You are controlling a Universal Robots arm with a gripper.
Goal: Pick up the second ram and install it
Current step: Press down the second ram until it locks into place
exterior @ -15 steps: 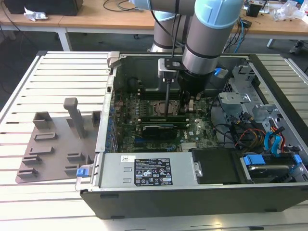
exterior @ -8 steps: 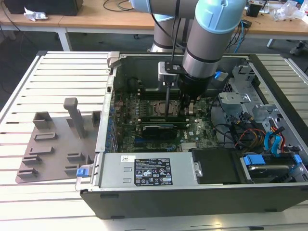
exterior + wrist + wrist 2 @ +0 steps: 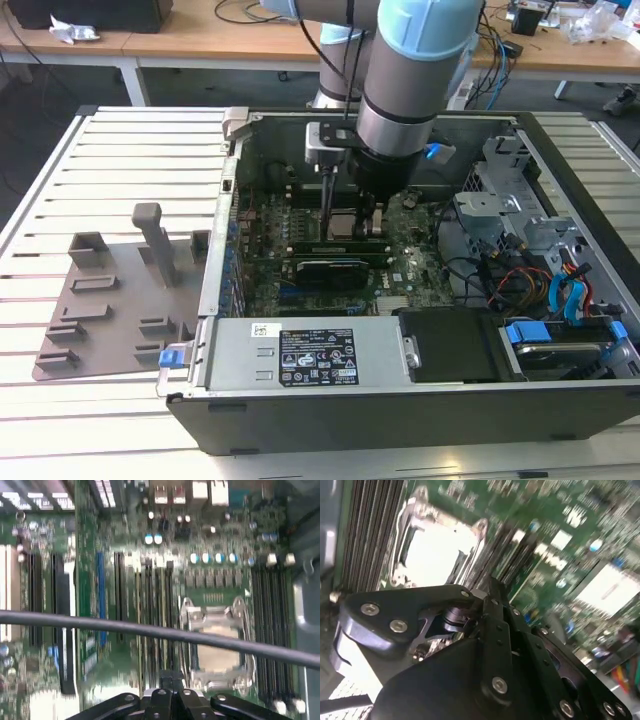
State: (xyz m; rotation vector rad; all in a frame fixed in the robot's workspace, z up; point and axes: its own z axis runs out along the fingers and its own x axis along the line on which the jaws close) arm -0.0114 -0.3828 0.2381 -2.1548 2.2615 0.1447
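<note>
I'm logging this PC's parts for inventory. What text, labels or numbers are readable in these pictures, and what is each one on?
Black label on the grey power supply cover: white print and symbols, too small to read.
White sticker on the same cover: too small to read.
Motherboard markings in the first wrist view: blurred, unreadable.
No text here can be quoted.

- Arm [image 3: 400,90] fills the room above the motherboard [image 3: 410,262].
- Drive cage [image 3: 500,195] and cables [image 3: 520,275] crowd the exterior view's right.
- Slots beside the socket [image 3: 216,645] look open, though blurred.
</note>
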